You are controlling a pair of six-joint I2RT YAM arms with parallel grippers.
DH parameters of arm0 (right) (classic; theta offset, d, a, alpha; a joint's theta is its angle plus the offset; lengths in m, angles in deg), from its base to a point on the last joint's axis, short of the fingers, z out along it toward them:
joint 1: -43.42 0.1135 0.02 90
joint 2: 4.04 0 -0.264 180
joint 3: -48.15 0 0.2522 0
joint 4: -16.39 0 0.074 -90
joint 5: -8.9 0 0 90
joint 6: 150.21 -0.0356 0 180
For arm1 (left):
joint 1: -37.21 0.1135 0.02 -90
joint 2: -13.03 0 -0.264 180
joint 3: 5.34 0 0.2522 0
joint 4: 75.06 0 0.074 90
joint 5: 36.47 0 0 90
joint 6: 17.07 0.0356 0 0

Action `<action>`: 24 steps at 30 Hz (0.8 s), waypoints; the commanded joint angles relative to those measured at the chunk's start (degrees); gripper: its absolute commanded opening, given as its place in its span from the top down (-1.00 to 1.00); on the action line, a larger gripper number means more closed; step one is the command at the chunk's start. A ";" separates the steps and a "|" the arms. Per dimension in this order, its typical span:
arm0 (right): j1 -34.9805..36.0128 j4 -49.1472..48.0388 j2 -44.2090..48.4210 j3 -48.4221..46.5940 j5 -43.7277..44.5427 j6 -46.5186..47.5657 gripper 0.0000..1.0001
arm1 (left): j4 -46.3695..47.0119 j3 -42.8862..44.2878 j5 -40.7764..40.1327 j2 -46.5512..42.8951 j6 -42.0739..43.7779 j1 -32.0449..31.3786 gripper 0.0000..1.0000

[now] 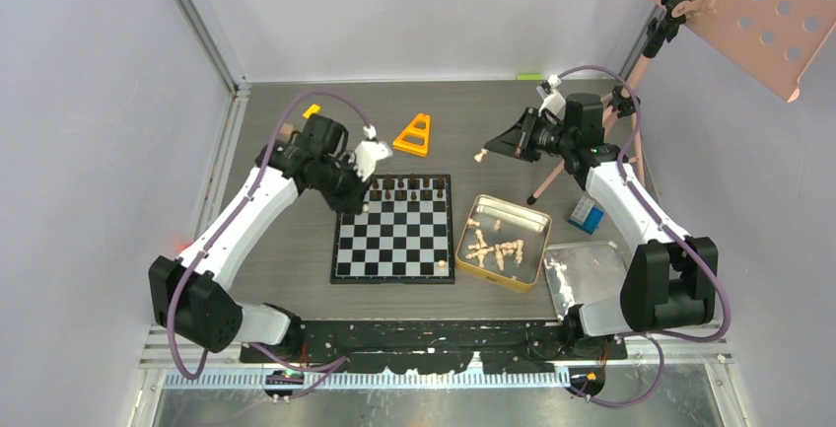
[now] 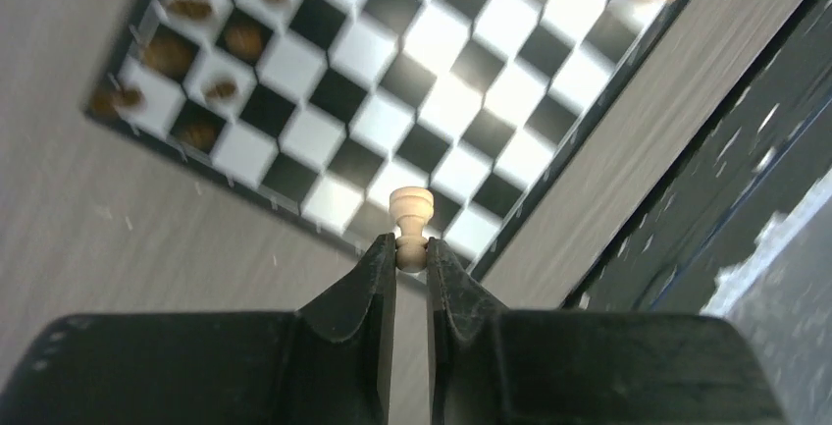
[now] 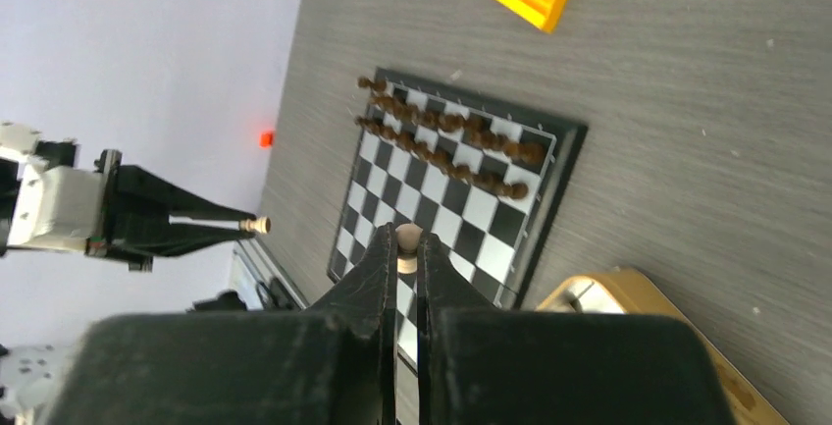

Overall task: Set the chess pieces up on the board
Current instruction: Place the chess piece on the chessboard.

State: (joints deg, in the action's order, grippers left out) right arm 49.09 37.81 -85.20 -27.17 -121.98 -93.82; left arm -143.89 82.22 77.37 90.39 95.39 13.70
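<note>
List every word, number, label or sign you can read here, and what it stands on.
No text can be read in any view.
board: faint marks along its border, too blurred to read.
blue box: too small to tell whether it bears print.
gold tin and yellow triangle: no lettering shows.

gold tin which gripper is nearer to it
Right. The right gripper hangs beyond the far rim of the gold tin; the left gripper is over the far left corner of the board.
</note>
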 commanded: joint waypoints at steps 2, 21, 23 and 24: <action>0.17 5.11 4.56 2.08 -1.60 15.24 0.99 | -14.21 -3.83 -12.45 1.75 10.02 0.04 0.90; 0.15 5.68 6.50 3.94 -0.60 18.22 0.99 | -12.58 -1.17 -16.62 21.18 2.95 -2.44 0.94; 0.13 5.67 6.56 3.99 -0.62 18.30 0.99 | -12.93 -1.24 -16.73 21.42 2.75 -2.88 0.95; 0.13 5.69 6.62 3.99 -0.67 18.35 0.99 | -13.08 -1.40 -16.77 21.38 2.69 -3.18 0.94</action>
State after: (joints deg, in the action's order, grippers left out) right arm 49.09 44.93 -81.14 -23.08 -122.20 -76.71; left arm -156.54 78.92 61.43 111.79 99.11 11.56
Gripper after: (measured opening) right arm 0.072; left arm 0.149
